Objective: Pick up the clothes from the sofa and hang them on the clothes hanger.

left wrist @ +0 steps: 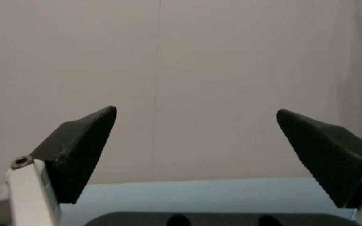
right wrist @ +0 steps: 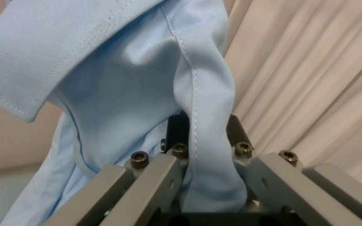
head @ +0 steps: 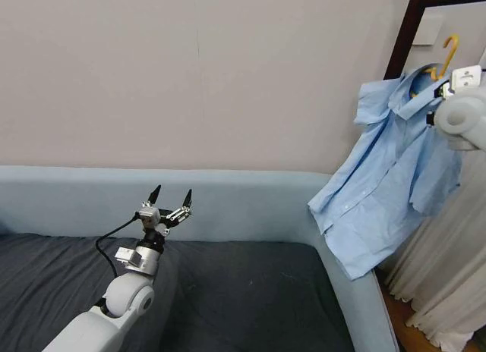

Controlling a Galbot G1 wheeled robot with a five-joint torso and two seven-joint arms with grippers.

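right gripper (right wrist: 207, 129) pinching a fold of the light blue shirt (head: 387, 193) up beside yellow hanger (head: 449, 52), left gripper (head: 171, 193) spread wide, raised over sofa (head: 250, 299) seat

Soft, even light brightens the plain beige wall (head: 197, 71); the pale blue button-up shirt (head: 380, 200) at right carries gentle fold shadows.

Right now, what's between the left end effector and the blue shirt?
In the head view, just bare sofa and wall between left end effector and shirt.
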